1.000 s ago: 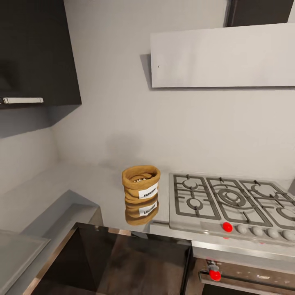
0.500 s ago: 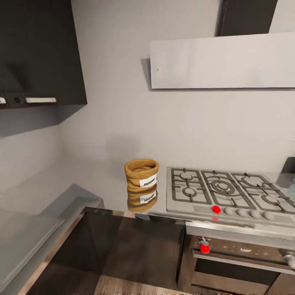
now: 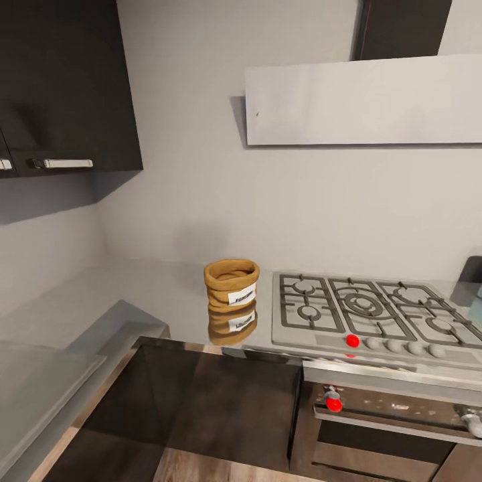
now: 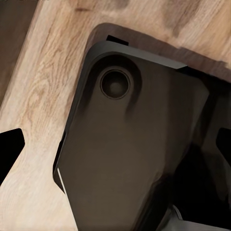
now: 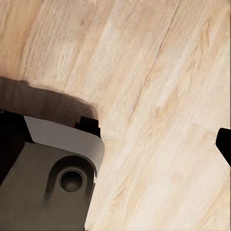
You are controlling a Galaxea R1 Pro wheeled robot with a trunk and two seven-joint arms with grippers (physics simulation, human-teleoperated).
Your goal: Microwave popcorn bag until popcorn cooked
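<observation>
Tan popcorn bag (image 3: 231,284) stands upright on the glossy countertop (image 3: 161,294) beside the hob (image 3: 375,314), well beyond both grippers, whose opening I cannot tell; a hurried reach could topple it.

Head camera facing countertop (image 3: 134,294) corner; both wrist cameras close above wooden floor (image 5: 159,96).

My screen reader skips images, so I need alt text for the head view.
A tan popcorn bag stands upright on a glossy grey countertop, just left of a steel gas hob. Dark cabinets hang upper left.
</observation>
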